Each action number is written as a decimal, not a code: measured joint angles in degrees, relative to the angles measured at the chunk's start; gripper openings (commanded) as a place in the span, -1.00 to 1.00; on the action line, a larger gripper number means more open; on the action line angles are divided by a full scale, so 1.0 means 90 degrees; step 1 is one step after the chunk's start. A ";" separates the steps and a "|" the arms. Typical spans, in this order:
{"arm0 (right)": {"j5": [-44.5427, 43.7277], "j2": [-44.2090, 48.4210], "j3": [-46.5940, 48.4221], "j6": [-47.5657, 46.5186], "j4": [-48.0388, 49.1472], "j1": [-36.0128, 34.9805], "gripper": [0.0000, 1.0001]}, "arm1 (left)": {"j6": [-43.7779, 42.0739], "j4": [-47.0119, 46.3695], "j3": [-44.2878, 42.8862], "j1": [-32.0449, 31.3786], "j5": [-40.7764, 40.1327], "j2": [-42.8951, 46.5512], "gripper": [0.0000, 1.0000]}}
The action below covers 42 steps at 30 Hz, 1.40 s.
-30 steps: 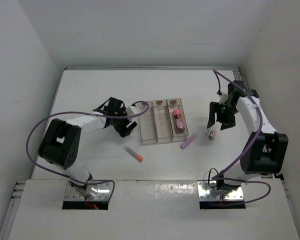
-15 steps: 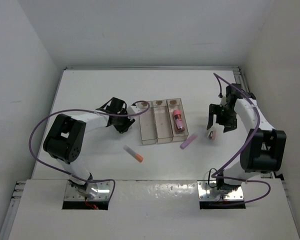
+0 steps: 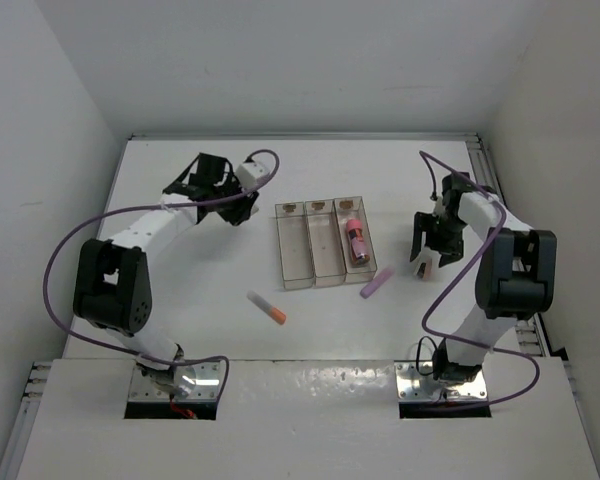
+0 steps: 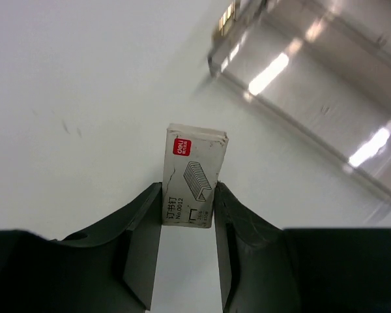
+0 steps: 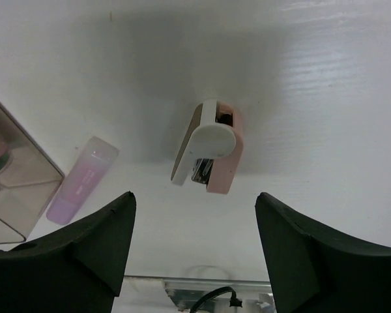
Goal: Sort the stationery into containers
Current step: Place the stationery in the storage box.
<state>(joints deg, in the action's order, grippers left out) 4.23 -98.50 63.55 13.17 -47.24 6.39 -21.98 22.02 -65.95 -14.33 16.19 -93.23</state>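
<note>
In the left wrist view my left gripper [image 4: 189, 195] is shut on a small white box [image 4: 194, 168] printed with a red logo and a staples drawing. It hangs over bare table left of the clear containers [image 4: 326, 98]. From above, the left gripper [image 3: 238, 207] is left of the three joined bins [image 3: 308, 262]. A pink-capped cylinder [image 3: 356, 240] lies in the right bin. My right gripper [image 5: 194, 201] is open above a small pink-and-white stapler [image 5: 208, 147]. A lilac stick [image 5: 82, 179] lies to the stapler's left. A white stick with an orange end [image 3: 268, 308] lies in front of the bins.
White walls enclose the table on the left, back and right. The right gripper [image 3: 427, 255] works close to the table's right rim [image 3: 485, 170]. A purple cable [image 3: 70, 250] loops off each arm.
My left gripper has shut on the white box and swung back and left, away from the bins. The right gripper has shifted slightly over the stapler.
</note>
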 measured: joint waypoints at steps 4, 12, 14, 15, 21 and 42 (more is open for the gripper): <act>0.0039 -0.0202 -0.0044 -0.0039 0.0255 0.0000 0.36 | 0.0151 0.0053 -0.0996 -0.0170 0.0347 0.0112 -0.70; 0.0083 -0.0367 -0.0425 -0.0148 0.0753 -0.0024 0.32 | 0.0423 0.0019 -0.1962 -0.0641 0.0940 -0.0233 -0.70; 0.0112 -0.0367 -0.0585 -0.0177 0.0867 -0.0027 0.27 | 0.0459 0.0029 -0.2098 -0.0748 0.1013 -0.0515 -0.70; 0.0141 -0.0367 -0.0651 -0.0202 0.0913 -0.0029 0.25 | 0.0474 0.0027 -0.2166 -0.0789 0.1035 -0.0678 -0.70; 0.0318 -0.0396 -0.0784 -0.0316 0.1124 -0.0041 -0.05 | 0.0447 0.0121 -0.2555 -0.1086 0.1061 -0.1525 -0.70; 0.0986 0.0192 -0.0508 -0.0602 0.0695 -0.0066 -0.69 | 0.0442 0.0223 -0.3536 -0.1800 0.1268 -0.2953 0.02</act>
<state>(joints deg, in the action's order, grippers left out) 13.10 -96.77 58.98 7.75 -40.99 5.80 -18.00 24.03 -97.78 -30.52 27.59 -119.81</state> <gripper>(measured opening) 0.351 0.403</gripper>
